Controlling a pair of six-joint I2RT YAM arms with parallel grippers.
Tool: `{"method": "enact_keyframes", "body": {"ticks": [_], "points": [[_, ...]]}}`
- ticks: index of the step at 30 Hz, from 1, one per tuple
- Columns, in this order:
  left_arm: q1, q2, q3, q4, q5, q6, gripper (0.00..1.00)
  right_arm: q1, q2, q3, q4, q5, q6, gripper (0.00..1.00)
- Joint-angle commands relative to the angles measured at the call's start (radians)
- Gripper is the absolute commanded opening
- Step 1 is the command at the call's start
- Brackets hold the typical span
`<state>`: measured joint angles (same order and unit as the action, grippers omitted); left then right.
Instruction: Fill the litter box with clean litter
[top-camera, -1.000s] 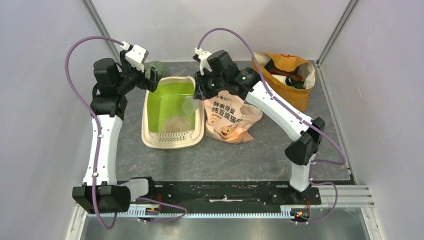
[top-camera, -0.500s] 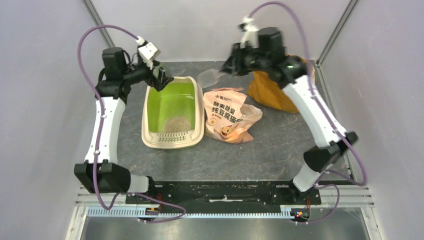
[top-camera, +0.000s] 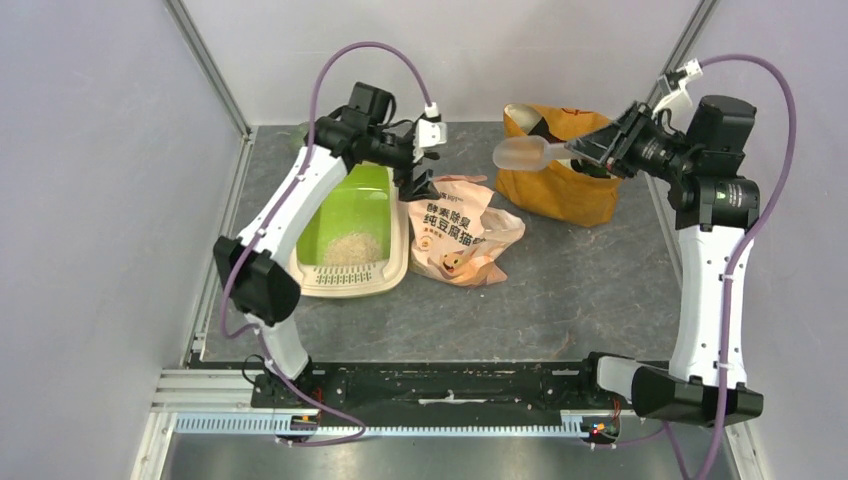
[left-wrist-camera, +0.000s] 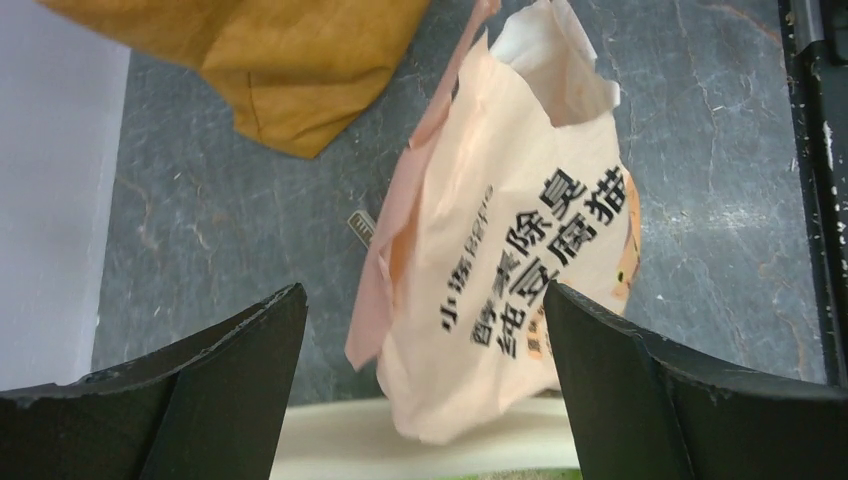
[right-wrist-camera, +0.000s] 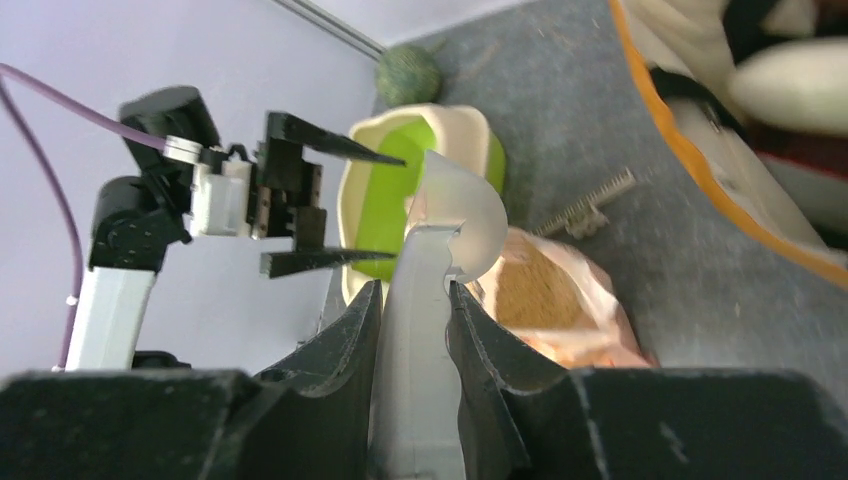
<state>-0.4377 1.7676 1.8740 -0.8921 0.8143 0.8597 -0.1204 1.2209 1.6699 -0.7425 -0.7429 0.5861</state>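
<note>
Grey desk (top-camera: 560, 290): left hand (top-camera: 418, 183) spread wide over the bag (top-camera: 460, 225), right hand (top-camera: 592, 150) clamped on scoop (top-camera: 522, 153); pin that lip, dip in level

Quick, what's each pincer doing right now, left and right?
Left pincer: open, holding nothing, over the peach bag.
Right pincer: closed on the handle of the translucent scoop.

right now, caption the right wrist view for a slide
Right gripper shut on a scoop, litter box beyond.
</note>
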Motion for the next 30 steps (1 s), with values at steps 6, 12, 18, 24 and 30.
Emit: {"method": "enact_keyframes", "body": {"ticks": [6,12,18,24,30], "points": [[-0.089,0.195,0.243,-0.259,0.035,0.222,0.96,-0.149,0.003,-0.104,-0.321,-0.125,-0.206,0.0],[-0.119,0.252,0.292,-0.467,0.03,0.353,0.6,-0.15,0.067,-0.094,-0.409,-0.125,-0.279,0.0],[-0.131,0.19,0.261,-0.497,0.029,0.374,0.36,-0.1,0.107,-0.088,-0.489,-0.049,-0.348,0.0],[-0.139,0.096,0.176,-0.423,0.023,0.342,0.24,0.011,0.135,-0.092,-0.432,0.044,-0.335,0.0],[-0.165,0.027,0.096,-0.404,-0.006,0.347,0.02,0.173,0.158,-0.09,-0.357,0.192,-0.345,0.0]]}}
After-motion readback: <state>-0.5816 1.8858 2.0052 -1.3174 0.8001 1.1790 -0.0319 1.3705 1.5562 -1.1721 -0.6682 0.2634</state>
